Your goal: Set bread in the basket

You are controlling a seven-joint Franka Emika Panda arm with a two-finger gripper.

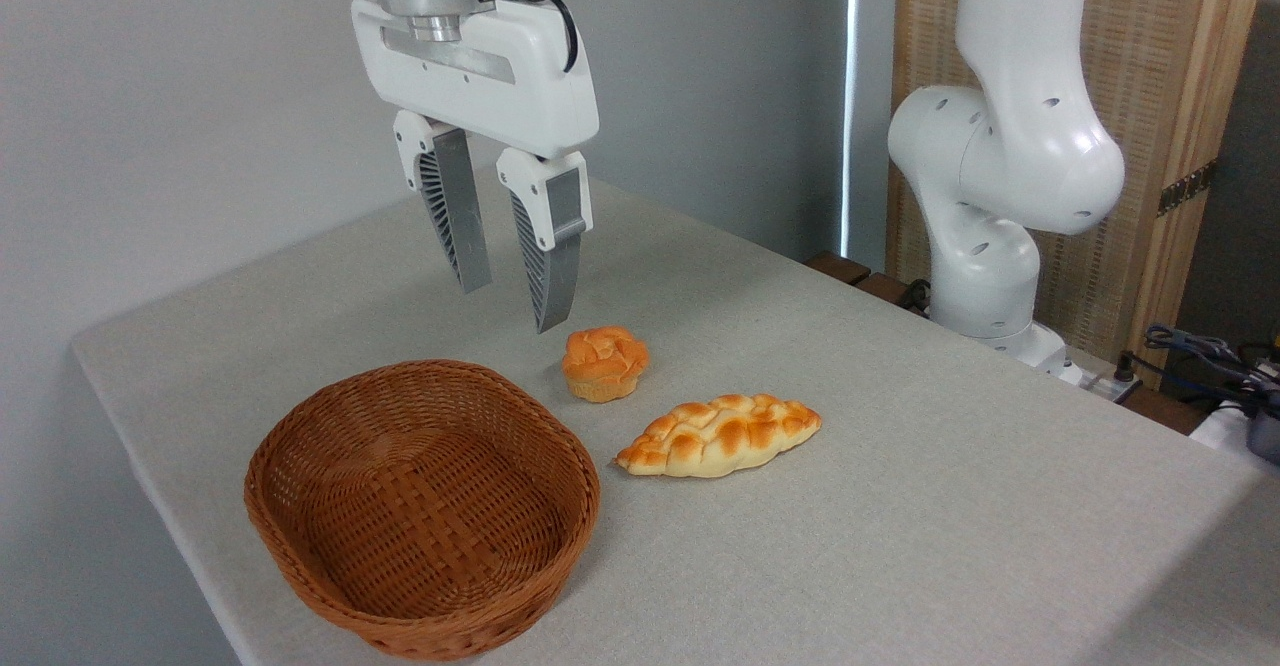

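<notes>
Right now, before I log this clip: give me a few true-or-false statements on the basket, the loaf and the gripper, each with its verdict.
1. The basket is empty. True.
2. The bread lies inside the basket. False: it lies on the table, to the right of the basket.
3. The gripper is open and holds nothing. True.
4. The round bun sits on top of the bread. False: it stands on the table, apart from it.
5. The gripper touches the bread. False: it hangs above the table.

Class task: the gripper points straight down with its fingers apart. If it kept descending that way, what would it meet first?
Probably bare table: the gripper seems to hang behind the basket and left of the muffin-shaped bun, though depth is uncertain from one view.
</notes>
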